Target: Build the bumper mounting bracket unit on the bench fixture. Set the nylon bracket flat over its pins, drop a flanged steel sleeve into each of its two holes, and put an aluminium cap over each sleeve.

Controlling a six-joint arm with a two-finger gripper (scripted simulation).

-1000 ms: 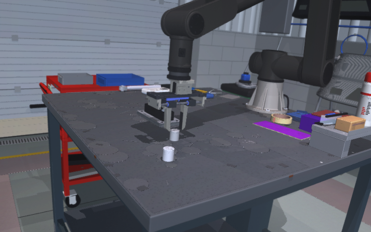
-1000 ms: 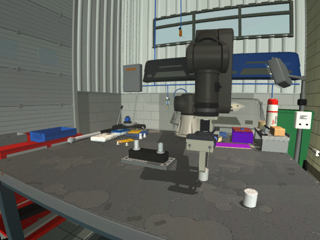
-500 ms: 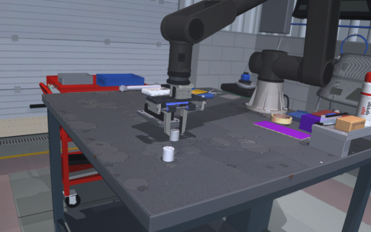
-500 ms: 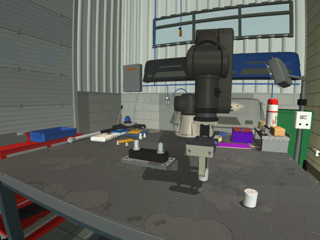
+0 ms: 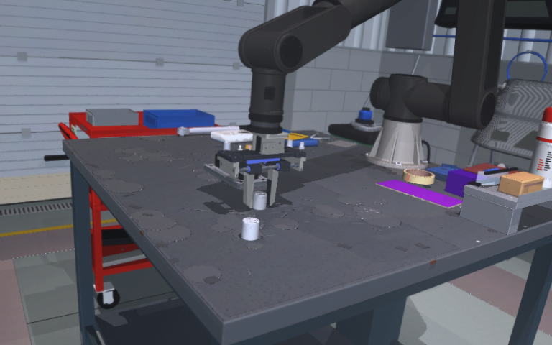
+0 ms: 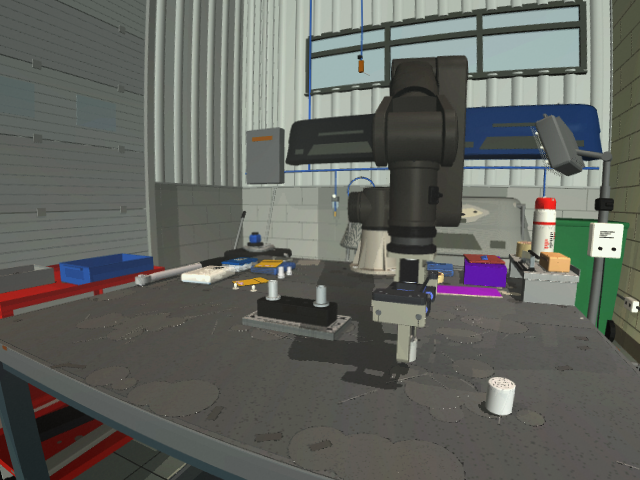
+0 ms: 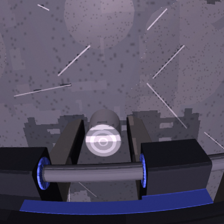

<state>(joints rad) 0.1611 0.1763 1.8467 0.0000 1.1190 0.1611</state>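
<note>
The black nylon bracket [image 6: 296, 311] sits on the grey fixture plate [image 6: 295, 326], largely hidden behind the gripper in the side camera, and a steel sleeve [image 6: 273, 289] stands up from each of its two holes, the other [image 6: 321, 295] toward the right. One aluminium cap [image 5: 259, 200] stands upright on the bench in front of the fixture. A second cap [image 5: 250, 228] stands alone nearer the bench's front edge. My gripper [image 5: 260, 202] is lowered around the first cap [image 7: 103, 136], open, with a finger on each side of it and nothing held.
The bench's front edge [image 5: 366, 284] runs well clear of the second cap. A purple strip [image 5: 419, 193], tape roll [image 5: 418, 176] and grey box [image 5: 498, 205] lie to the right. The arm's base [image 5: 399, 138] stands behind, with small parts and a white tray [image 5: 226, 134] at the back.
</note>
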